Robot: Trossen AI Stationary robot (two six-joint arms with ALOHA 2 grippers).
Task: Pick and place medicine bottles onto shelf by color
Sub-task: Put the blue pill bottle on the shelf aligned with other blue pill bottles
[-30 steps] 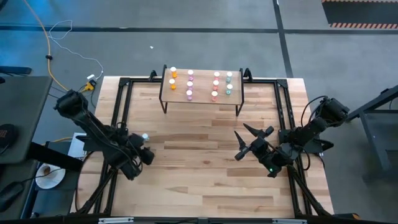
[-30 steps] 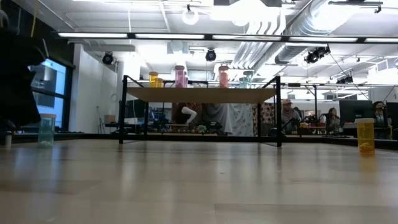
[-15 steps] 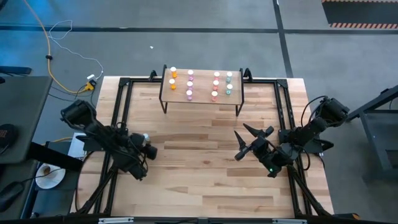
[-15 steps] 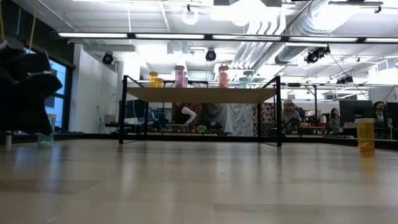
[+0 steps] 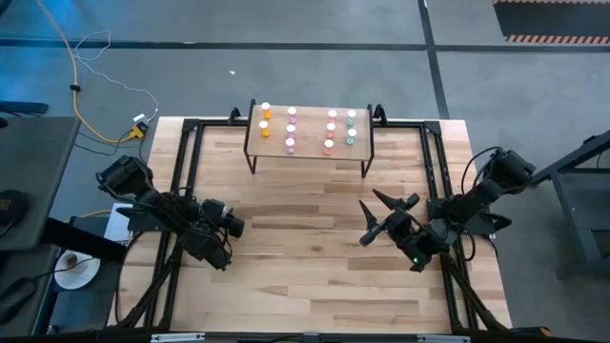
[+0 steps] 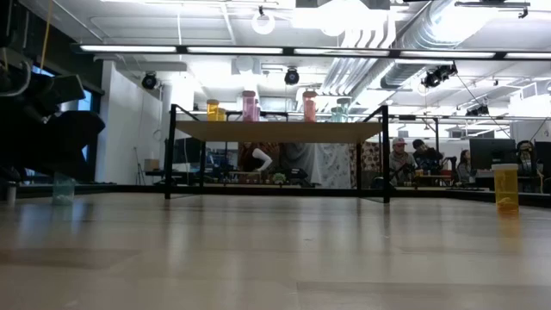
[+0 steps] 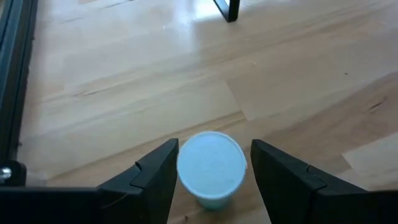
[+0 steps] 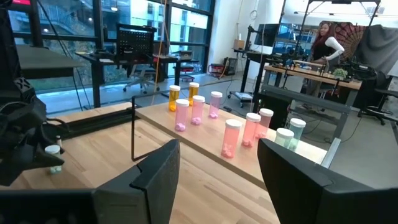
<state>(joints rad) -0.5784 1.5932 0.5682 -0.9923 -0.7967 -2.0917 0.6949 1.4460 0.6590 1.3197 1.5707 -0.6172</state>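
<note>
Your left hand (image 5: 229, 226) sits low at the left middle of the high view, its arm reaching in from the counter's (image 5: 315, 276) left edge and pointing right. Its fingers (image 7: 155, 177) are spread, and a teal bottle (image 7: 211, 167) with a white cap stands upright on the counter between them; you can see a narrow gap on each side, so nothing is gripped. In the low view that bottle (image 6: 62, 187) shows at the far left, just beside the dark bulk of the arm.

Your right hand (image 5: 381, 217) hovers at the right middle of the high view, fingers wide apart and empty, aimed towards the shelf (image 5: 307, 151).

The shelf stands at the upper centre of the high view, carrying the other bottles (image 5: 291, 129) in rows: orange at its left, pink and red in the middle, teal at its right. One orange bottle (image 6: 506, 187) stands alone on the counter at the far right of the low view.

Compared with a second ago, your left hand has slid rightwards over the teal bottle, which was then uncovered beside it. Your right arm has not moved.
</note>
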